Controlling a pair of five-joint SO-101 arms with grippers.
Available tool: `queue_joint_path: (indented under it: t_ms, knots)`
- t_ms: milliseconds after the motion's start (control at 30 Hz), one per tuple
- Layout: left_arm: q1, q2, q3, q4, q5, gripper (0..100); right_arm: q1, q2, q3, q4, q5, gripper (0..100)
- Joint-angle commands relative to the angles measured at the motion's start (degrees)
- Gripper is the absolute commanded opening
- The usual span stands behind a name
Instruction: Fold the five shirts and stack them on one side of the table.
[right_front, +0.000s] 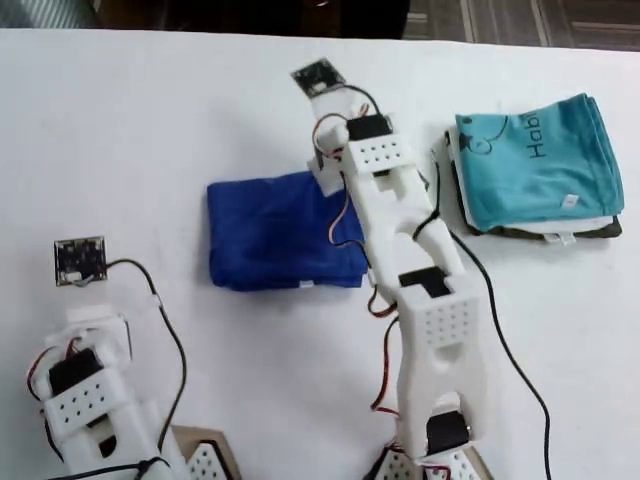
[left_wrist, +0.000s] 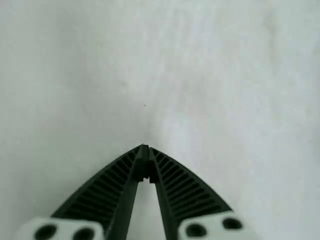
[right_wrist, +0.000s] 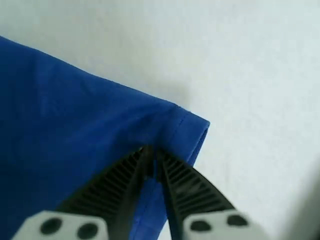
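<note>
Fingers, right gripper (right_wrist: 152, 152): clenched tip to tip on the blue shirt (right_wrist: 75, 125), just inside its hemmed corner; you cannot tell whether any cloth is caught between them.
Fingers, left gripper (left_wrist: 144, 150): clenched on nothing, above the bare table (left_wrist: 150, 60).
Risk, thin grip: if you lift with only the hem or the top layer pinched, the fold will likely peel open and the layers slide apart.
Risk, no grip: if the tips merely rest on the cloth, a pull would likely rumple the corner rather than carry it.
Risk, transfer: you have one corner at most; carried that way toward 3 o'clock the shirt would probably hang and unfold, with the left arm parked at 7 o'clock and lending no support.
Blue shirt, look: folded to a flat rectangle with soft layered edges, a slight crease at the fingertips and a small pale tag on its 6 o'clock edge.
Blue shirt, place: table centre; the right gripper is at its 1 o'clock corner.
Stack (right_front: 535, 165): at 2 o'clock on the table, apart from the blue shirt; teal shirt on top, white and dark layers showing beneath.
</note>
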Motion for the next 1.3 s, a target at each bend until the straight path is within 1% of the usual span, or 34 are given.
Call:
queue_joint_path:
  t_ms: [0, 100, 233, 400, 500, 567, 667, 767, 867, 933, 1033, 1167, 1267]
  knots:
    - [0.35, -0.62, -0.22, -0.88, 0.35, 3, 2.24, 0.13, -1.14, -0.48, 0.35, 2.0]
    - [0.35, -0.62, -0.22, -0.88, 0.35, 3, 3.82, -0.22, -1.76, -0.48, 0.35, 2.0]
    - [0.35, -0.62, -0.22, -0.88, 0.35, 3, 5.23, -5.32, -5.01, 1.01, 0.35, 2.0]
    - [0.44, -0.62, -0.22, -0.88, 0.35, 3, 2.33, -13.85, -3.96, 7.6, 0.35, 2.0]
    - [0.44, -0.62, -0.31, -0.79, 0.26, 3, -0.31, -18.95, -0.18, 13.05, 0.35, 2.0]
    - [0.44, -0.44, -0.4, -0.7, 0.26, 3, -1.36, -23.25, 4.57, 13.58, 0.35, 2.0]
    - [1.14, -0.26, -1.63, -0.35, 0.0, 3, -2.24, -32.13, 16.62, 9.36, 0.35, 2.0]
    - [3.78, -0.18, -6.02, 0.88, -0.09, 3, -2.86, -42.15, 34.37, 0.04, 0.35, 2.0]
    - [8.09, -0.18, -12.53, 4.4, 0.0, 3, -3.65, -51.38, 49.58, -8.48, 0.35, 2.0]
    - [11.43, -0.18, -15.6, 6.24, 0.0, 3, -3.74, -56.31, 55.91, -11.12, 0.35, 1.9]
    - [15.21, -0.18, -18.15, 6.95, 0.35, 3, -3.47, -61.49, 60.4, -11.82, 0.35, 1.9]
    - [19.43, -0.18, -18.51, 6.51, 0.44, 3, -3.47, -63.78, 62.07, -11.74, 0.35, 1.9]
    - [20.75, 0.09, -18.59, 5.01, 0.44, 3, -3.65, -63.78, 62.24, -11.74, 0.35, 1.9]
